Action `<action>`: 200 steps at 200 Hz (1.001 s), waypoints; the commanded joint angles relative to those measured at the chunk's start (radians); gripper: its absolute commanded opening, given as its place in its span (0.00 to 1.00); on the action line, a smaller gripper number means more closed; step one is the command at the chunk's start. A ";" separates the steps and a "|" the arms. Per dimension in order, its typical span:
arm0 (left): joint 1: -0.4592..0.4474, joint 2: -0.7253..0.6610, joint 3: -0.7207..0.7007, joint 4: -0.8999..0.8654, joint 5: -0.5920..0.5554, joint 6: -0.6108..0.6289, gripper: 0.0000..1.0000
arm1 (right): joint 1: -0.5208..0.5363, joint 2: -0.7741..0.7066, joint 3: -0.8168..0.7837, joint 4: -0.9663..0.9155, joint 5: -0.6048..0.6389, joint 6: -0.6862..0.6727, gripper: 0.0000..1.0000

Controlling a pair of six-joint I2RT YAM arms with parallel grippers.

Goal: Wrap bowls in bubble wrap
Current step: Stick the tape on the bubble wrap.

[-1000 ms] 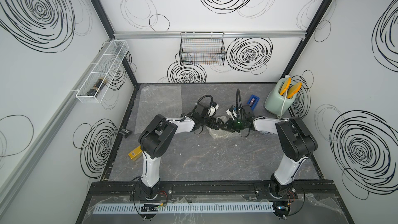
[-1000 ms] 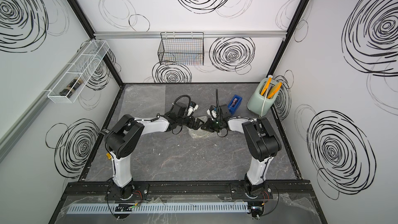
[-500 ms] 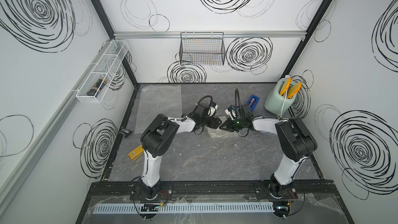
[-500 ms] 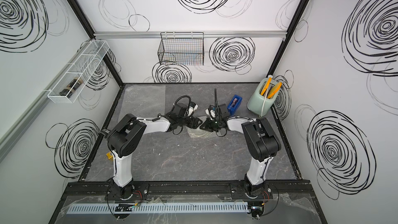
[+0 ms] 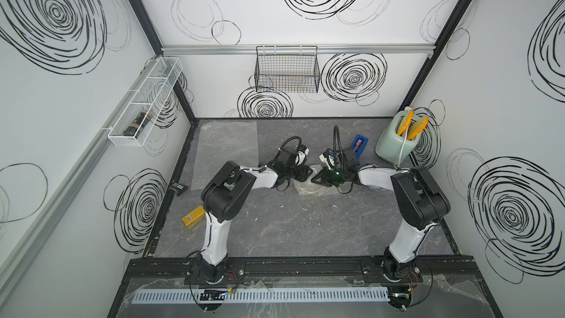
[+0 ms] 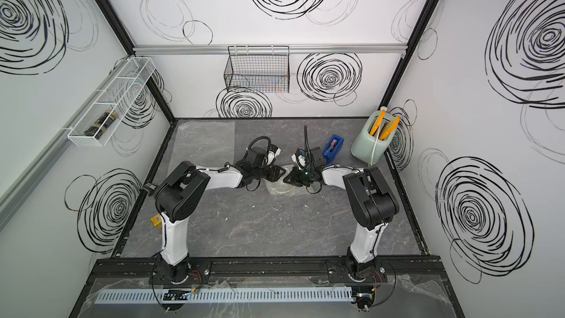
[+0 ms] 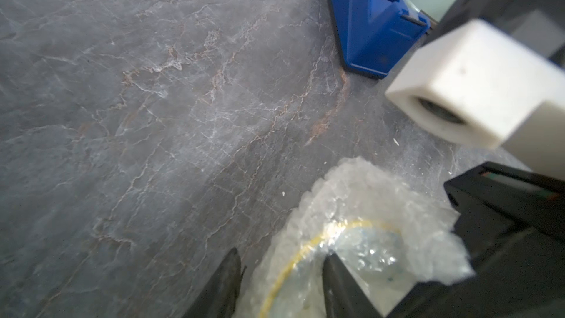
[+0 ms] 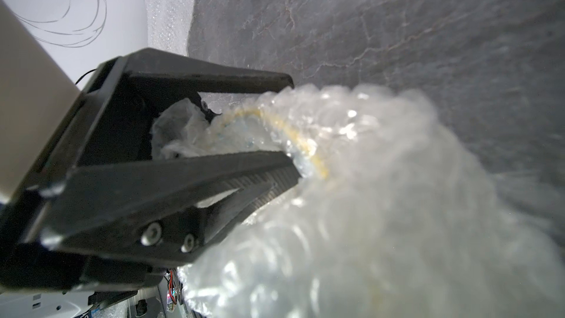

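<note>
Mid-table, a sheet of bubble wrap [image 5: 308,189] is bunched over the cream bowl [image 7: 367,249], whose yellow rim shows through the film [image 8: 293,131]. My left gripper [image 7: 282,253] stands open astride that wrapped rim, one finger [image 7: 227,282] outside and the other finger [image 7: 339,286] inside the bowl. My right gripper [image 5: 316,178] faces it tip to tip and is shut on the bubble wrap's edge; film hides its jaws in the right wrist view. A second bubble wrap sheet [image 5: 227,148] lies flat at the back left. The white, blue-patterned bowl [image 5: 377,188] peeks from under my right forearm.
A blue tape dispenser [image 5: 359,145] stands just behind the right gripper, and a pale green jug [image 5: 397,142] holding orange tools is in the back right corner. A yellow block [image 5: 193,217] lies by the left edge. A wire basket [image 5: 287,73] hangs on the back wall.
The left gripper's jaws have narrowed around the wrapped bowl rim. Both arms have stayed almost where they were, and the right gripper remains shut.
</note>
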 commanded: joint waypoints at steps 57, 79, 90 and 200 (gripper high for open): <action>0.037 -0.032 -0.065 -0.020 0.081 -0.013 0.51 | 0.004 -0.006 0.013 -0.072 0.050 -0.020 0.01; 0.063 -0.055 -0.080 -0.004 0.139 -0.026 0.60 | 0.004 -0.005 0.012 -0.071 0.050 -0.021 0.01; 0.070 -0.065 -0.087 0.002 0.152 -0.032 0.63 | 0.003 -0.005 0.012 -0.072 0.050 -0.023 0.01; 0.106 -0.114 -0.128 0.119 0.282 -0.131 0.87 | 0.015 0.014 0.014 -0.081 0.051 -0.034 0.01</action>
